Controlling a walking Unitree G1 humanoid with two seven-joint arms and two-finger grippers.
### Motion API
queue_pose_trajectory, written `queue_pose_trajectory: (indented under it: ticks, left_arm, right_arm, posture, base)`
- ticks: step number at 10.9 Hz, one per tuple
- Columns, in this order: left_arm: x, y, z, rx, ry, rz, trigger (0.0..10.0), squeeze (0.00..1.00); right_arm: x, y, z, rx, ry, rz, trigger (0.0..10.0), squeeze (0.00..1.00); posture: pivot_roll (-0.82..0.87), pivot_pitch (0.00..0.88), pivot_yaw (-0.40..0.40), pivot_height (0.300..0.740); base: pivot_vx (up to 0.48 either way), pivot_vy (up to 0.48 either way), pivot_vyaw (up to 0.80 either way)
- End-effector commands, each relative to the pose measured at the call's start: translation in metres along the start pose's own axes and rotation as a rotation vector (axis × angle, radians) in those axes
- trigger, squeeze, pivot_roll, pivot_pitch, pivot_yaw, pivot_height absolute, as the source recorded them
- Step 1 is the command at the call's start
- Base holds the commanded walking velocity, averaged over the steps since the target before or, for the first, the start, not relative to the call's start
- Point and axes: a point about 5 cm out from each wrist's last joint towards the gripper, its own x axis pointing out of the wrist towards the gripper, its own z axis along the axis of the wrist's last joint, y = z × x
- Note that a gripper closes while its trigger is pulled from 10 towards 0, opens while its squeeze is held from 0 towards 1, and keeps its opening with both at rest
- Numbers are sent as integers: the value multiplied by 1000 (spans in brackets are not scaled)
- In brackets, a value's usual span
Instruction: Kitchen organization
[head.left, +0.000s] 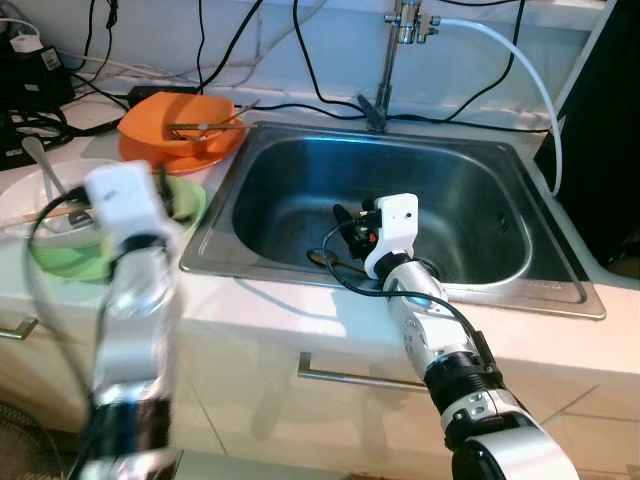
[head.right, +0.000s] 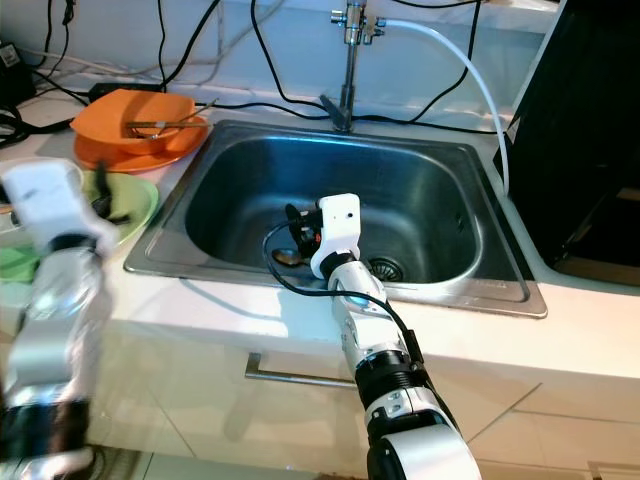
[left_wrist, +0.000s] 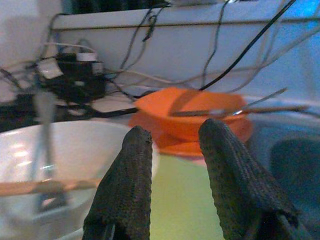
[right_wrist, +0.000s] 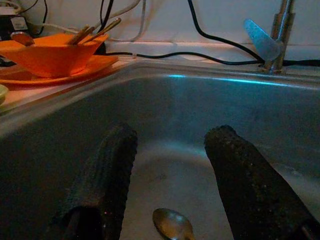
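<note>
My right gripper (right_wrist: 167, 170) is down inside the sink (head.left: 505, 160), fingers spread apart with nothing between them, and the spoon (right_wrist: 173, 224) lies on the sink floor just below and between my two fingers (right_wrist: 107, 170). That is the relation the next move turns on, as I judge it: the spoon sits ahead of and under the gap, its bowl away from me and its handle running off out of frame, so I cannot say exactly how its long axis lies against my fingers. In the head views the spoon (head.left: 320, 258) peeks out just beside the gripper (head.left: 350, 232), on the side toward my left, with the drain (head.right: 384, 268) on the other side. My right arm is plainly the nearer one; my left gripper (left_wrist: 175, 165) is up over the counter, also open and empty (its fingers frame the stacked dishes rather than anything in the sink). The left wrist view shows what the sink view does not: a white bowl (left_wrist: 60, 150) with utensils in it close by, a green plate (head.left: 190, 200) beneath, and the orange bowl (left_wrist: 195, 112) beyond with utensils resting across it. The right wrist view shows the spoon's bowl clearly; from the head it is also visible beside my gripper.
</note>
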Motion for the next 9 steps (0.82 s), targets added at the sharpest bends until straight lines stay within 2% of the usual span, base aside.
queue_pose_trajectory:
  ticks: [1, 2, 5, 7, 9]
  left_arm:
    - [-4, 12, 6, 42, -20, 36, 10000, 0]
    - [-8, 22, 7, 72, -21, 63, 10000, 0]
    - [-20, 38, 9, 117, -20, 115, 10000, 0]
    - [-28, 35, 3, 115, 13, 113, 10000, 0]
    - [-29, 28, -1, 93, 34, 94, 10000, 0]
  right_arm:
    - [-2, -1, -4, 16, 13, -7, 10000, 0]
    - [-2, 0, -4, 18, 14, -3, 10000, 0]
    - [-2, -1, -4, 15, 15, 1, 10000, 0]
    - [-2, -1, -3, 13, 16, 5, 10000, 0]
    - [-1, -1, -3, 11, 16, 6, 10000, 0]
  posture:
    - [241, 39, -13, 740]
    - [245, 40, -15, 740]
    - [244, 40, -23, 740]
    - [243, 40, -26, 740]
    - [241, 40, -27, 740]
  base:
    - [0, 0, 0]
    - [0, 0, 0]
    - [0, 0, 0]
    - [0, 0, 0]
    - [0, 0, 0]
